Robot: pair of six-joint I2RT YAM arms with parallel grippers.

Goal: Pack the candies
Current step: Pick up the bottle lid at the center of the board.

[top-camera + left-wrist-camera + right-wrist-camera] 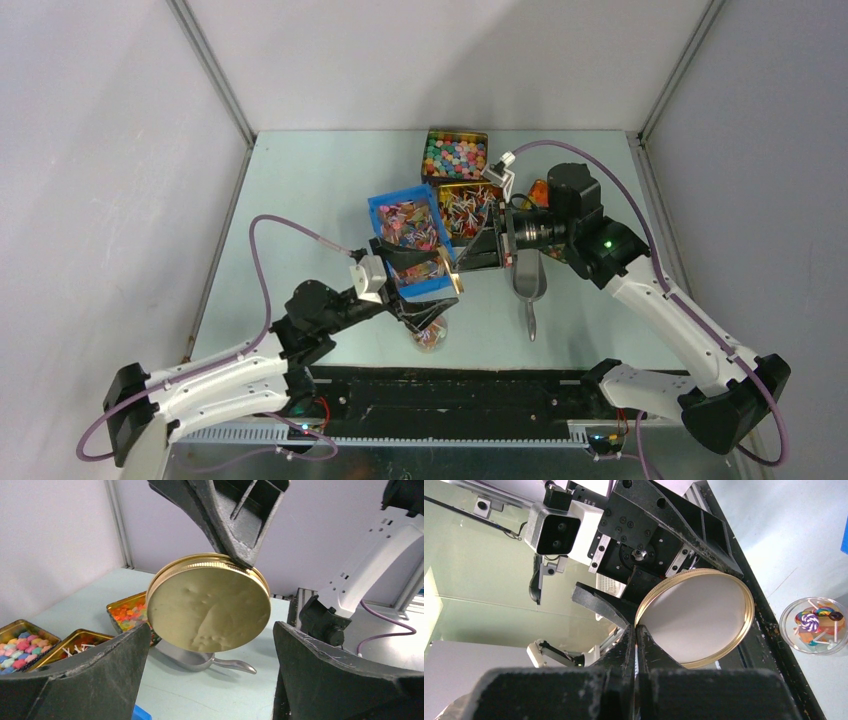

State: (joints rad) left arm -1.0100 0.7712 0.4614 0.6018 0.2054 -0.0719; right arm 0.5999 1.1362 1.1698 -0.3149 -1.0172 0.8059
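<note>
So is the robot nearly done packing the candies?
About halfway, it seems. Done: the clear round jar already holds a few colourful candies. In hand: the right pincer pinches the round gold metal lid by its rim, and the left pincer is open around it. Left: the jar is open, so the lid has yet to go on.

Jar half beneath left tool; jelly tin behind right arm

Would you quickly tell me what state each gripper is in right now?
Left gripper: open, fingers either side of the gold lid, not clamping it.
Right gripper: shut on the gold lid's rim.
</note>
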